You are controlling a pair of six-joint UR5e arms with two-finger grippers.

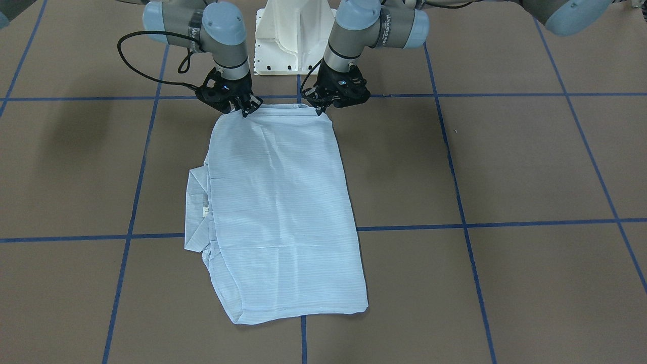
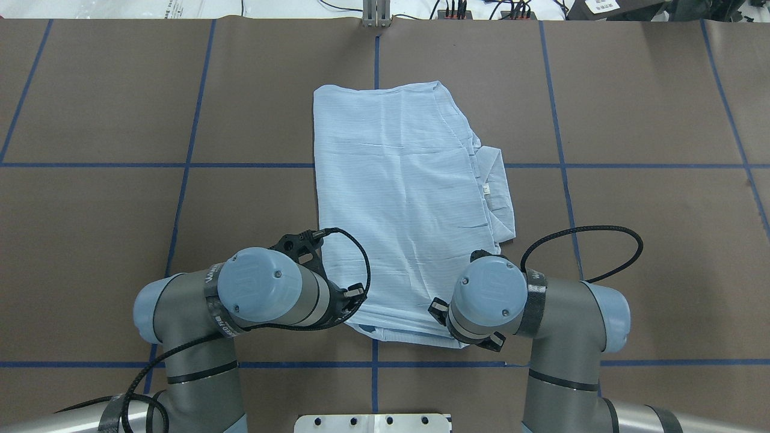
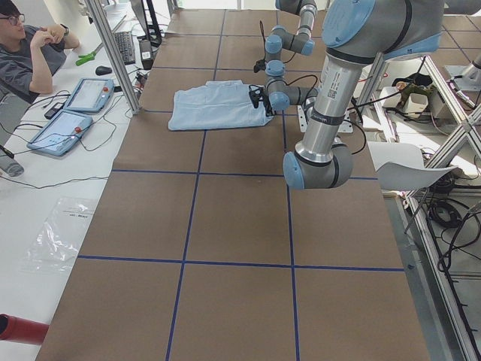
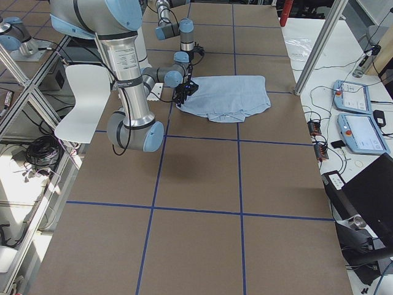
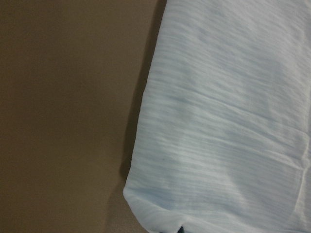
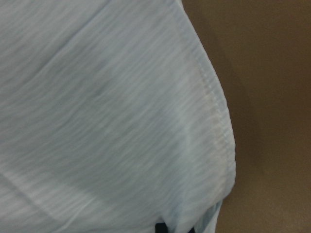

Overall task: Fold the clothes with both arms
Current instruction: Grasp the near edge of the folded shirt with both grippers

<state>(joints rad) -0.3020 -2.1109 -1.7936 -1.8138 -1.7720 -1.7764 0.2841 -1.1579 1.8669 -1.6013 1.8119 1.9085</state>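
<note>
The folded shirt (image 1: 283, 202) lies on the counter (image 1: 505, 167). At its robot-side edge, the left hand (image 1: 320, 108) pinches one corner and the right hand (image 1: 246, 110) is at the other.

Overhead: L arm (image 2: 264, 294), R arm (image 2: 493, 297) mostly cover L gripper (image 1: 320, 108), R gripper (image 1: 246, 110) and near hem of shirt (image 2: 397, 198). Wrist cams: grippers cut off at btm edge, cloth blurry. Front cam: L gripper holds hem. R gripper's grip can't be judged.

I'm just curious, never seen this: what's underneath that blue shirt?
Brown table with a blue tape line running beneath the shirt. Its collar and label peek out one side. Whatever else lies under is covered.
</note>
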